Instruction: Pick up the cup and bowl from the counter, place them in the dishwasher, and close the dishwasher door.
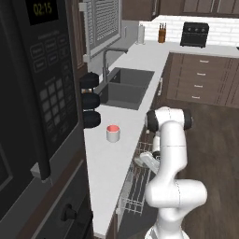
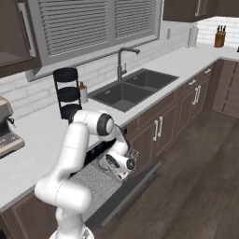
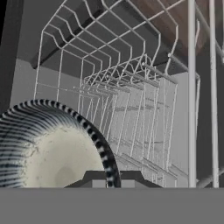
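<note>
Gripper pinched nearly closed on the bowl rim, above the wire rack; fingertips mostly cut off; bowl's left part cropped.

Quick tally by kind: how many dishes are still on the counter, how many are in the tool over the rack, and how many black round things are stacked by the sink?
Cups on the counter: 1, the cup
Bowls in the tool over the rack: 1, the bowl
Black round things stacked by the sink: 3
Total: 5
</note>
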